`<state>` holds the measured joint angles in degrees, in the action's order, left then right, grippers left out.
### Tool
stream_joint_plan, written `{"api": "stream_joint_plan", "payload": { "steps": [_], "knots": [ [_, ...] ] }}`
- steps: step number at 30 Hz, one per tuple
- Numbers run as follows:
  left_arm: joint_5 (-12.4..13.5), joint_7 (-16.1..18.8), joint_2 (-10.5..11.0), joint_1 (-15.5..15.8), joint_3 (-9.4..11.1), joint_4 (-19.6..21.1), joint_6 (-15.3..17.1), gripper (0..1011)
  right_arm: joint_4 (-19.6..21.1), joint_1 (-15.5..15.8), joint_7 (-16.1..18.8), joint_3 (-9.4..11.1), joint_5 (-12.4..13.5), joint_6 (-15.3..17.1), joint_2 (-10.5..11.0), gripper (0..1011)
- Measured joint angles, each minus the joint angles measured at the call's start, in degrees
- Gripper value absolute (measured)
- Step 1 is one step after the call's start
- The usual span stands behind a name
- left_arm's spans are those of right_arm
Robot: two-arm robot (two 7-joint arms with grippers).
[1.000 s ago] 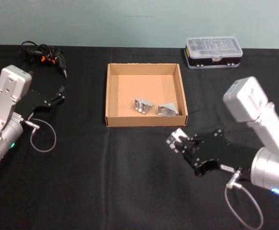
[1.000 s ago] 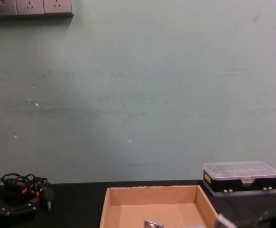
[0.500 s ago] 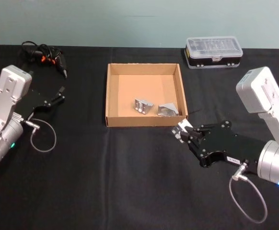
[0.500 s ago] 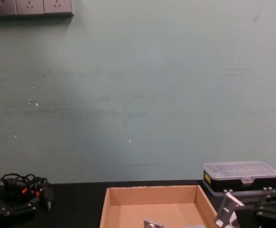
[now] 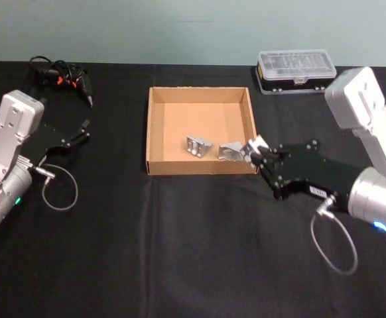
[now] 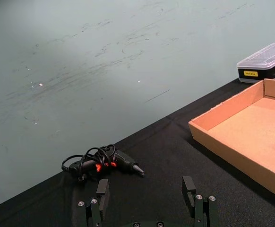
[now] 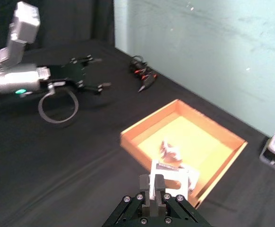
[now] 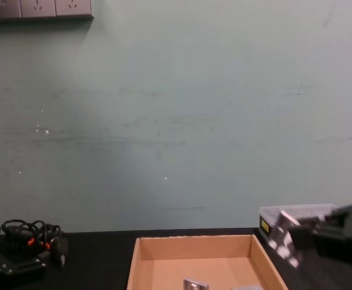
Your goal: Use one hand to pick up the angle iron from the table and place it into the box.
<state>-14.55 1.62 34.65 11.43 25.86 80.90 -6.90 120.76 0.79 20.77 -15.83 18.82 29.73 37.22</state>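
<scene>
My right gripper is shut on a silver angle iron and holds it in the air just over the right wall of the tan cardboard box, near its front corner. In the right wrist view the angle iron sits between the fingers with the box beyond. The chest view shows the held angle iron above the box's right side. Two more angle irons lie inside the box. My left gripper is parked at the table's left, open.
A clear-lidded plastic case with a black base stands behind the box at the back right. A black tool with a coiled cable lies at the back left. A grey cable loop hangs by the left arm.
My right gripper has carried the angle iron a little up and across, from beside the box's front right corner to above the box's right wall. The left arm has stayed still.
</scene>
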Motion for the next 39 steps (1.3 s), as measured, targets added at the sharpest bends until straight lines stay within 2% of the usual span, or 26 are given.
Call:
{"api": "stream_joint_plan", "payload": {
  "steps": [9, 12, 13, 16, 19, 22, 23, 24, 32, 33, 35, 39],
  "knots": [
    [0.0, 0.0, 0.0, 0.0, 0.0, 0.0, 0.0, 1011, -7.55, -8.42, -1.28, -3.99, -3.3, -0.53, -4.9, 78],
    [0.0, 0.0, 0.0, 0.0, 0.0, 0.0, 0.0, 1011, -12.61, -12.57, -1.22, -6.11, -5.2, -1.51, -7.47, 78],
    [0.0, 0.0, 0.0, 0.0, 0.0, 0.0, 0.0, 1011, -12.61, -12.57, -1.22, -6.11, -5.2, -1.51, -7.47, 78],
    [0.0, 0.0, 0.0, 0.0, 0.0, 0.0, 0.0, 1011, -18.27, -16.44, -0.83, -8.01, -7.01, -3.04, -10.09, 78],
    [0.0, 0.0, 0.0, 0.0, 0.0, 0.0, 0.0, 1011, -21.68, -18.52, -0.59, -8.94, -7.98, -3.68, -11.69, 78],
    [0.0, 0.0, 0.0, 0.0, 0.0, 0.0, 0.0, 1011, -27.09, -21.56, -0.58, -10.13, -9.49, -4.45, -14.33, 78],
    [0.0, 0.0, 0.0, 0.0, 0.0, 0.0, 0.0, 1011, -27.09, -21.56, -0.58, -10.13, -9.49, -4.45, -14.33, 78],
    [0.0, 0.0, 0.0, 0.0, 0.0, 0.0, 0.0, 1011, -29.45, -22.67, -0.69, -10.55, -10.09, -4.71, -15.47, 78],
    [0.0, 0.0, 0.0, 0.0, 0.0, 0.0, 0.0, 1011, -40.51, -28.28, -1.14, -12.03, -12.92, -5.47, -20.31, 78],
    [0.0, 0.0, 0.0, 0.0, 0.0, 0.0, 0.0, 1011, -40.51, -28.28, -1.14, -12.03, -12.92, -5.47, -20.31, 78],
    [0.0, 0.0, 0.0, 0.0, 0.0, 0.0, -0.01, 1011, -43.64, -29.82, -1.13, -12.47, -13.77, -5.7, -21.67, 78],
    [0.0, 0.0, 0.0, 0.0, 0.0, 0.0, -0.01, 1011, -46.76, -31.46, -1.06, -13.07, -14.91, -5.76, -23.01, 78]
  ]
}}
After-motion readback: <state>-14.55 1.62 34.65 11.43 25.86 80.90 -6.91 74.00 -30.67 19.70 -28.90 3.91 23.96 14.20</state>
